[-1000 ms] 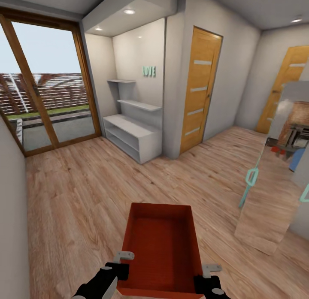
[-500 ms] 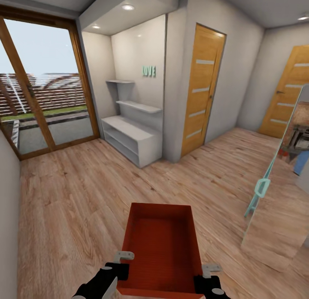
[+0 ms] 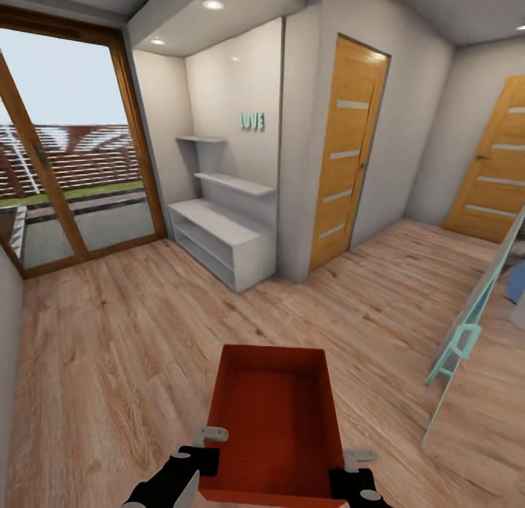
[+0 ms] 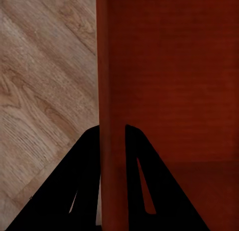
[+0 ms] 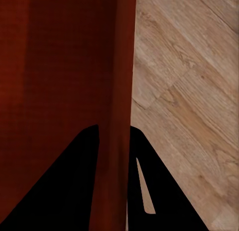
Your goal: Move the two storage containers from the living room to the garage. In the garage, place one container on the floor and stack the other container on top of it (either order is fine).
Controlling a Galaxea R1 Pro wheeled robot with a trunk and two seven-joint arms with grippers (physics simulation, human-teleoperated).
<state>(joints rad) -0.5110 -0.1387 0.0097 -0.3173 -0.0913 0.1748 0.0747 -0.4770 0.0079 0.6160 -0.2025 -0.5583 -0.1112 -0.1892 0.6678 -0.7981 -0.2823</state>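
Container: an orange-red, open-topped rectangular storage bin (image 3: 275, 420) with thin plain walls, carried out in front of the robot above the light wood-plank floor (image 3: 117, 348), its long side pointing away from the robot.
Left gripper (image 4: 112, 141): clenched on the bin's left wall near its close end; one black finger (image 4: 84, 181) sits outside the wall and the other inside, with the thin wall pinched between them.
Right gripper (image 5: 114, 141): clamped the same way on the right wall, one black finger (image 5: 149, 181) over the floor side, the other inside the bin.
Inside the bin: bare red bottom.
Ahead, left: tall glass doors in a wooden frame (image 3: 65, 151), looking out on grass and a slatted fence.
Ahead, centre: a white alcove with a low grey-white shelf unit (image 3: 222, 238), two wall shelves above it and teal "LOVE" letters (image 3: 252, 121).
Ahead, right: two orange wooden doors, a nearer one (image 3: 348, 151) beside the alcove and a farther one (image 3: 496, 180).
Far right: a floor mirror with a teal stand (image 3: 459, 348), seen edge-on.
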